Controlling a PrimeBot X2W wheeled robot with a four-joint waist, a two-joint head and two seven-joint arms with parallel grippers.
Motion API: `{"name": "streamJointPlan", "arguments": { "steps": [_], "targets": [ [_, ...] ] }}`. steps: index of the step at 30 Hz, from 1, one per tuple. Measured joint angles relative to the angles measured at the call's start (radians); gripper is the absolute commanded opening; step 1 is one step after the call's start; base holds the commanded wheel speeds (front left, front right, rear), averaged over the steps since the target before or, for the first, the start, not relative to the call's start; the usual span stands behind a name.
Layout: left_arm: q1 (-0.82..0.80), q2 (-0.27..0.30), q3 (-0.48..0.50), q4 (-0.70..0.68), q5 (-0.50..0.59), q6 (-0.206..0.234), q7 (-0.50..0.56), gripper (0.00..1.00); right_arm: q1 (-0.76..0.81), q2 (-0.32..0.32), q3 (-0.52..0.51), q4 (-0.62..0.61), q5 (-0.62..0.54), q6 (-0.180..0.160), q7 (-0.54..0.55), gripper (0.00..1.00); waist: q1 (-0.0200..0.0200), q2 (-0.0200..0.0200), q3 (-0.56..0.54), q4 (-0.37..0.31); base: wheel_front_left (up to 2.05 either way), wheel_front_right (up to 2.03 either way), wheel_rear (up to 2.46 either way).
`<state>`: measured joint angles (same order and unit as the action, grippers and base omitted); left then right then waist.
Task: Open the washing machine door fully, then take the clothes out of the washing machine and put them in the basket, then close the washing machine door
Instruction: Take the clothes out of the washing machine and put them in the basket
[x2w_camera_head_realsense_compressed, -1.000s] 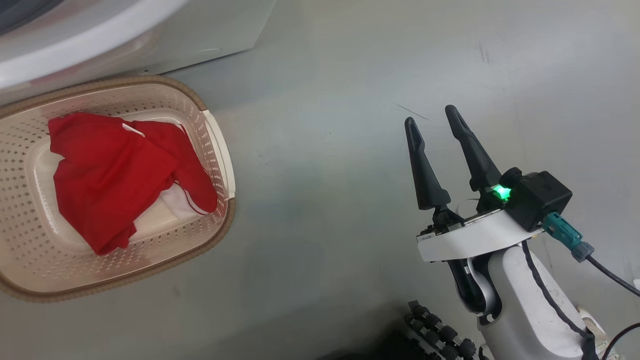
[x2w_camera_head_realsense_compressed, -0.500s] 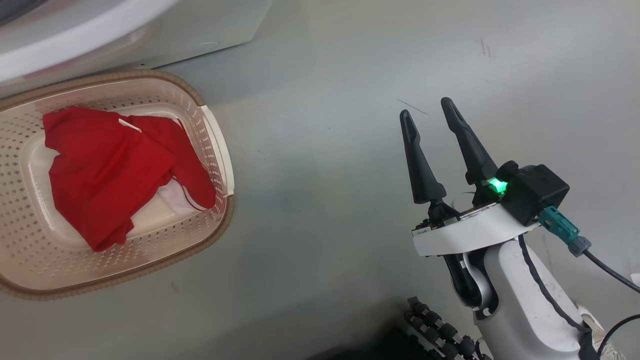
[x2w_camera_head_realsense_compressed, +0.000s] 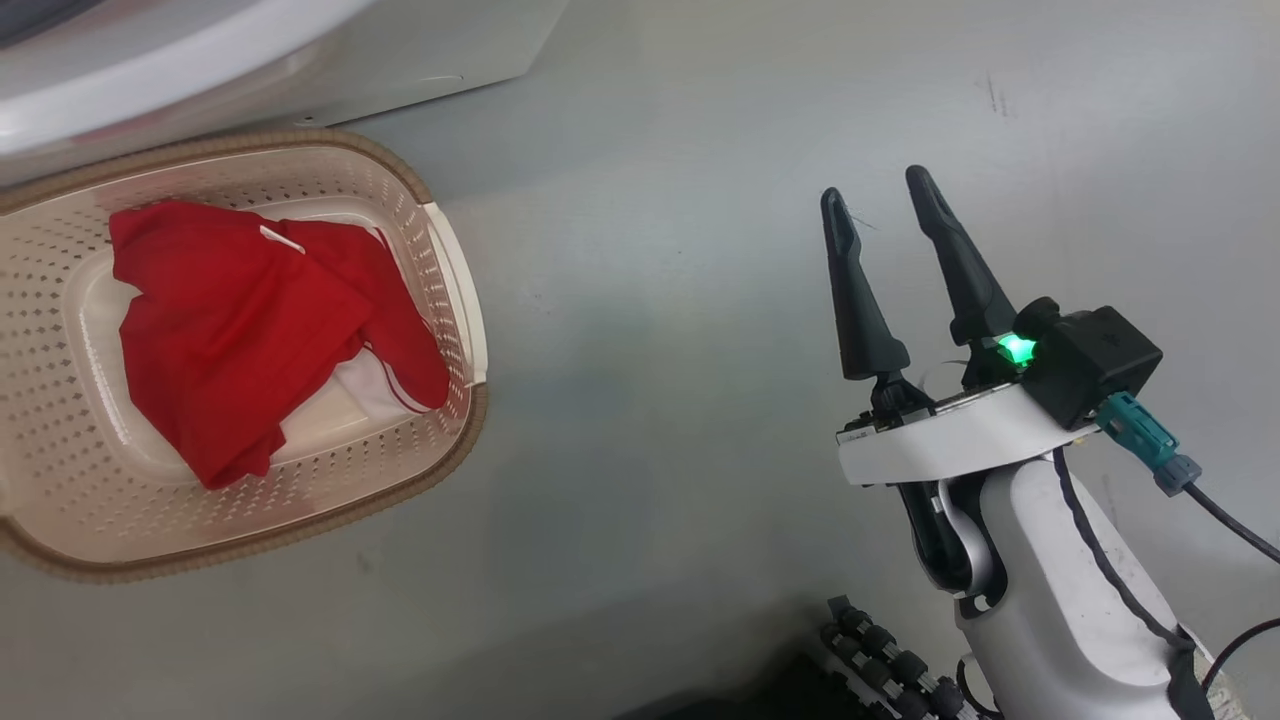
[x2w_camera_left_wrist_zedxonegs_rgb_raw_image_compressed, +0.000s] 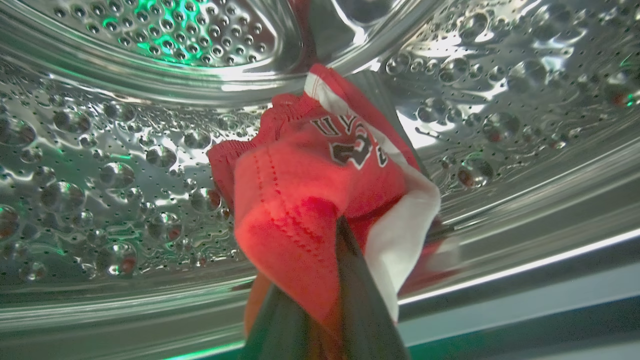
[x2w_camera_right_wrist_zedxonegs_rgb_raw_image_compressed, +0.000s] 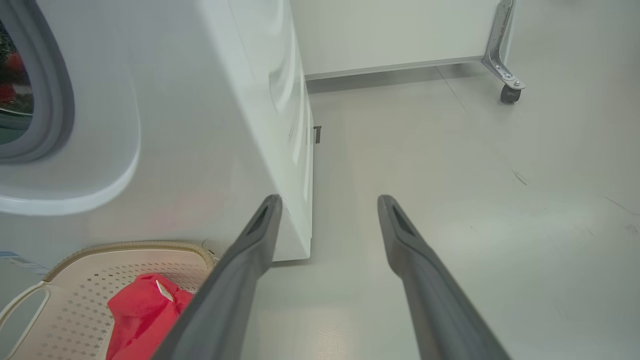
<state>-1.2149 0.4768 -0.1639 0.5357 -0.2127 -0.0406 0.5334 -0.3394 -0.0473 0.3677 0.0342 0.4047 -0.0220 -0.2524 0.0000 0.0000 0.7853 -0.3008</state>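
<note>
1. Left tool (x2w_camera_left_wrist_zedxonegs_rgb_raw_image_compressed: 335, 240) is clamped on a red jersey (x2w_camera_left_wrist_zedxonegs_rgb_raw_image_compressed: 310, 190) inside the washing machine drum (x2w_camera_left_wrist_zedxonegs_rgb_raw_image_compressed: 125, 175).
2. Right tool (x2w_camera_head_realsense_compressed: 877, 190) hangs wide open over the floor (x2w_camera_head_realsense_compressed: 650, 450), at 3 o'clock from the basket (x2w_camera_head_realsense_compressed: 432, 262).
3. Another red garment (x2w_camera_head_realsense_compressed: 240, 330) is lying in that basket.

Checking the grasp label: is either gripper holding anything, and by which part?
Left gripper pinches the red garment inside the drum by a bunched fold at its near end; right gripper holds nothing.
</note>
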Motion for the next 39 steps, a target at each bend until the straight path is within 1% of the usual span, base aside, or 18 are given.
{"name": "streamJointPlan", "arguments": {
  "steps": [3,8,9,12,13,17,21,27,34,36,39],
  "targets": [
    [0.0,-0.022,0.003,-0.024,-0.007,0.0,-0.05,0.0,-0.001,0.0,-0.006,0.002,-0.006,0.0,0.0,1.0,0.0,0.0,-0.004,0.013,0.0,0.0,0.0],
    [0.002,-0.029,0.038,-0.079,-0.03,0.011,-0.147,0.0,-0.002,0.0,-0.007,0.003,-0.011,0.0,0.0,1.0,0.0,0.0,-0.013,0.03,0.0,0.0,0.0],
    [0.002,-0.029,0.038,-0.079,-0.03,0.011,-0.147,0.0,-0.002,0.0,-0.007,0.003,-0.011,0.0,0.0,1.0,0.0,0.0,-0.013,0.03,0.0,0.0,0.0],
    [0.024,-0.056,0.059,-0.107,-0.051,0.022,-0.212,0.0,-0.002,-0.001,-0.016,0.004,-0.013,-0.002,0.0,1.0,0.0,0.0,-0.02,0.038,0.0,0.0,0.0],
    [0.038,-0.063,0.063,-0.118,-0.052,0.025,-0.233,0.0,-0.002,-0.001,-0.019,0.005,-0.017,-0.007,0.0,1.0,0.0,0.0,-0.023,0.041,0.0,0.0,0.0],
    [0.1,-0.089,0.069,-0.16,-0.061,0.037,-0.31,0.0,-0.002,-0.001,-0.032,0.009,-0.036,-0.007,0.0,1.0,0.0,0.0,-0.036,0.055,0.0,0.0,0.0],
    [0.162,-0.116,0.078,-0.209,-0.061,0.062,-0.394,0.0,-0.001,-0.001,-0.04,0.016,-0.049,-0.007,0.0,1.0,0.0,0.0,-0.052,0.072,0.0,0.0,0.0],
    [0.275,-0.163,0.087,-0.272,-0.068,0.089,-0.508,0.0,0.002,-0.001,-0.053,0.032,-0.077,-0.006,0.0,1.0,0.0,0.0,-0.085,0.096,0.0,0.0,0.0],
    [0.402,-0.213,0.087,-0.334,-0.069,0.107,-0.623,0.0,0.033,-0.006,-0.074,0.048,-0.101,-0.006,0.0,1.0,0.0,0.0,-0.139,0.125,0.0,0.0,0.0],
    [0.466,-0.232,0.086,-0.356,-0.068,0.116,-0.668,0.0,0.047,-0.011,-0.076,0.058,-0.106,-0.005,0.0,1.0,0.0,0.0,-0.168,0.137,0.0,0.0,0.0],
    [0.529,-0.252,0.079,-0.37,-0.067,0.123,-0.701,0.0,0.064,-0.014,-0.081,0.065,-0.109,0.002,0.0,1.0,0.0,0.0,-0.199,0.148,0.0,0.0,0.0]
  ]
}}
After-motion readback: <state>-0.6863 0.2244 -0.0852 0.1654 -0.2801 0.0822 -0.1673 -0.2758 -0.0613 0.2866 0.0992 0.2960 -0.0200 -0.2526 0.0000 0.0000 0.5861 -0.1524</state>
